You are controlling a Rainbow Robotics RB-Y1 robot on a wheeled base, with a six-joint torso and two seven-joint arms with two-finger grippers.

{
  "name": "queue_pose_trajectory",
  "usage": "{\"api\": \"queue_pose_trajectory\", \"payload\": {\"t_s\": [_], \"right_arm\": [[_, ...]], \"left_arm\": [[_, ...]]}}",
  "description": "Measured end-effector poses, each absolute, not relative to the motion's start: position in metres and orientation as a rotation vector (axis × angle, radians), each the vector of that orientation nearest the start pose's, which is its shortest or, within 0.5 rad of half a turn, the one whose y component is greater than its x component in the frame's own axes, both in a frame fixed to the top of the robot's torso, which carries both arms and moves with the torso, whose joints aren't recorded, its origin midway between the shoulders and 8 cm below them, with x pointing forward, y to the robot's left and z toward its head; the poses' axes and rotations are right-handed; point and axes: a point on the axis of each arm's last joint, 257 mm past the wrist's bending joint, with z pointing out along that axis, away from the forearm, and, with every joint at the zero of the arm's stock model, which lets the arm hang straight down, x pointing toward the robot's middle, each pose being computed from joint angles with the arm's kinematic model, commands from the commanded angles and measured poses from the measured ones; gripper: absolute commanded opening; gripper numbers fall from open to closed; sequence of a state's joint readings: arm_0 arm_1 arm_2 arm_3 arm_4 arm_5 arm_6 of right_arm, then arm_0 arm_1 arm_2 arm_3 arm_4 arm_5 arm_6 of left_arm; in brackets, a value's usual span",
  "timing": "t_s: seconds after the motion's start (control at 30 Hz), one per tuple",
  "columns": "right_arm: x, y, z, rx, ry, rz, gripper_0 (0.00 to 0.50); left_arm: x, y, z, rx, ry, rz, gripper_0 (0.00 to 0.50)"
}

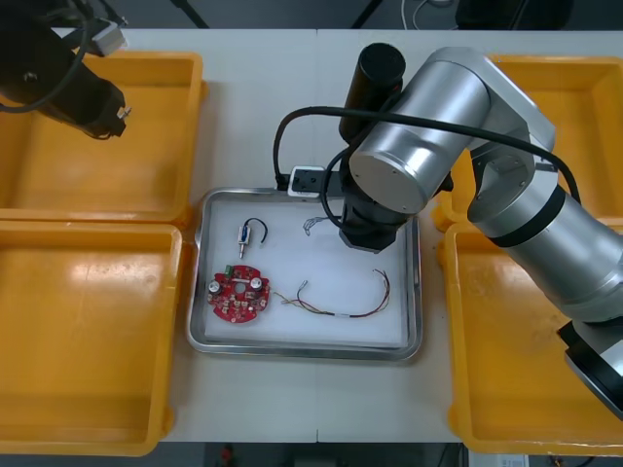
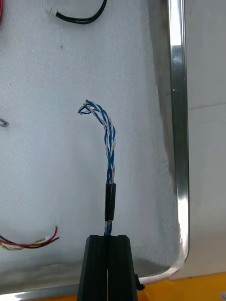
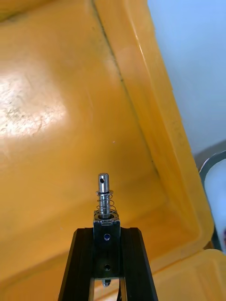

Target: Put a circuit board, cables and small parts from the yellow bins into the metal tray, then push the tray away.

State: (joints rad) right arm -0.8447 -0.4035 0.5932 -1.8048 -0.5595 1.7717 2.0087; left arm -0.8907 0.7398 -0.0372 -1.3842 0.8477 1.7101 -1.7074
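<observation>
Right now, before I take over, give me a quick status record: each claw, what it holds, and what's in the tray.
left claw: shut on a small metal part, above the far left yellow bin
right claw: shut on the blue and white cable, over the metal tray
lying in tray: circuit board, black cable, red and yellow cable
tray position: between the bins, not yet pushed away
</observation>
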Motion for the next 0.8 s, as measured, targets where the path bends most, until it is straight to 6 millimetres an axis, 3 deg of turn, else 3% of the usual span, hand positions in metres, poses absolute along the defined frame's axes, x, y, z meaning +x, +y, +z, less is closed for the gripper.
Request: {"api": "queue_pose_trajectory", "payload": {"t_s": [0.2,0.37,0.43,0.47,0.53,0.7,0.8], "right_arm": [[0.476,-0.048,-0.200,-1.745,2.005,-0.416,0.000],[0.477,-0.053,-0.217,-1.761,2.023,-0.442,0.000],[0.478,-0.055,-0.224,-1.759,2.040,-0.439,0.057],[0.479,-0.056,-0.227,-1.758,2.047,-0.438,0.249],[0.480,-0.059,-0.231,-1.758,2.060,-0.440,0.496],[0.480,-0.060,-0.232,-1.756,2.065,-0.442,0.500],[0.480,-0.060,-0.232,-1.756,2.064,-0.441,0.500]], "left_arm": [[0.542,0.290,-0.078,0.507,2.550,-0.044,0.000],[0.530,0.286,-0.075,0.559,2.546,0.001,0.000],[0.526,0.283,-0.074,0.563,2.545,0.009,0.000],[0.523,0.282,-0.074,0.548,2.549,0.008,0.000],[0.519,0.281,-0.075,0.498,2.565,0.000,0.000],[0.514,0.281,-0.075,0.340,2.596,-0.030,0.000],[0.514,0.281,-0.074,0.332,2.595,-0.032,0.000]]}}
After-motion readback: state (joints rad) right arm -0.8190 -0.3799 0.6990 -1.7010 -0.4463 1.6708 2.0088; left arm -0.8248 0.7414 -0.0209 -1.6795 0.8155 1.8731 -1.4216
